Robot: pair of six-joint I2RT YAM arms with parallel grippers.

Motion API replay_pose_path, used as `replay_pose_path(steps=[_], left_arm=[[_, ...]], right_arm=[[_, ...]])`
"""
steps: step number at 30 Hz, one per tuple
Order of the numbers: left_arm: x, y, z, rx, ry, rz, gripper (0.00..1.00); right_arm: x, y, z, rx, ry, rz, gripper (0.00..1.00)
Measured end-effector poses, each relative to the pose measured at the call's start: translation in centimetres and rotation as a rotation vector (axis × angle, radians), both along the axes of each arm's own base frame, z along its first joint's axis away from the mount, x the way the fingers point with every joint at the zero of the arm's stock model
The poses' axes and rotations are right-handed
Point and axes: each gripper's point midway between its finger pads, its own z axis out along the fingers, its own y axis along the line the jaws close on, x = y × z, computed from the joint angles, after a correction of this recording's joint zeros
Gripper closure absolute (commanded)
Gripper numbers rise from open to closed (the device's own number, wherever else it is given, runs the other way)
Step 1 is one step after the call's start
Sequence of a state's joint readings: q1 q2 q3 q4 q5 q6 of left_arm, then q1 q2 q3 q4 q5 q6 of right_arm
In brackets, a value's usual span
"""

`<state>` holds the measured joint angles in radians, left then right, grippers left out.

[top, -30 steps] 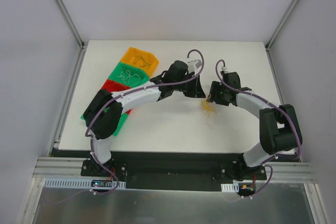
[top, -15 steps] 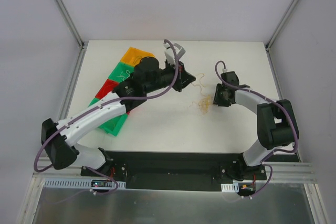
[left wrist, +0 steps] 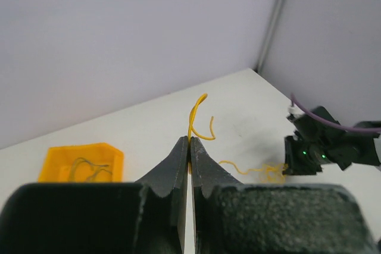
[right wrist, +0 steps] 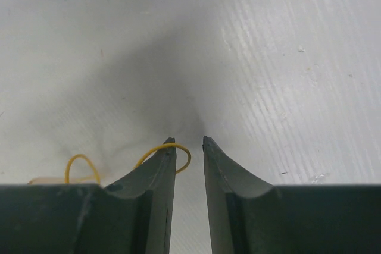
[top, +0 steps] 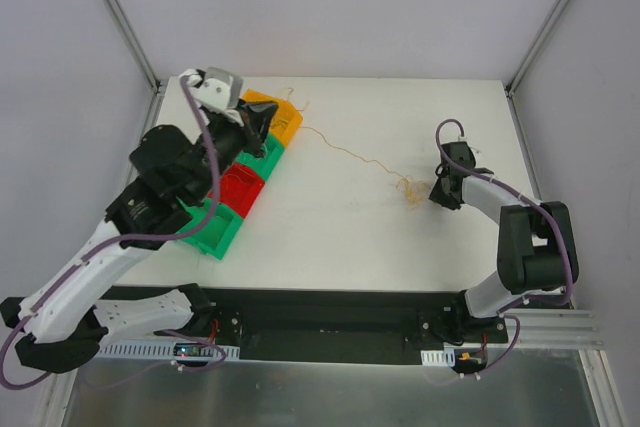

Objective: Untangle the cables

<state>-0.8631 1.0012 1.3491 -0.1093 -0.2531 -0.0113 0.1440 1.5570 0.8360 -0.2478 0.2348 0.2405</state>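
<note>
Left pincer is closed on one yellow strand. Right pincer has its jaws a little apart w/ a yellow loop reaching over one finger into the gap. The strand runs out across the table to the cables, a small clump near the right pincer. I think I must pin the clump first, then pull slowly, else all drags along. Orange bin holds a few thin wires; red bin & green bin contents I cannot tell

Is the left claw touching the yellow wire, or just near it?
Touching. In the left wrist view the left claw is shut, and the yellow wire comes straight out from between its tips.
</note>
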Motion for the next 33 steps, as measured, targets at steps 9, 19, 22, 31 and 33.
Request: replay_pose_path(steps=[9,19,22,31,33], left_arm=[[-1.2,9.4,3.0,0.051,-0.078,0.305,1.00],[-1.9,14.3,4.9,0.092,-0.097,0.483,1.00],[-2.3,15.0,5.3,0.075,-0.103,0.497,1.00],[-0.1,17.5,5.3,0.292,-0.138,0.734,1.00],[0.8,18.0,5.6,0.351,-0.155,0.796,1.00]], right_arm=[[-1.1,-2.5,-0.6,0.052,-0.006,-0.172,0.72],[-3.0,-4.2,-0.6,0.087,-0.059,-0.295,1.00],[-3.6,-4.6,-0.4,0.096,-0.097,-0.313,1.00],[-4.2,-6.8,1.1,0.115,-0.253,-0.420,1.00],[-4.4,-7.7,0.9,0.135,-0.261,-0.470,1.00]])
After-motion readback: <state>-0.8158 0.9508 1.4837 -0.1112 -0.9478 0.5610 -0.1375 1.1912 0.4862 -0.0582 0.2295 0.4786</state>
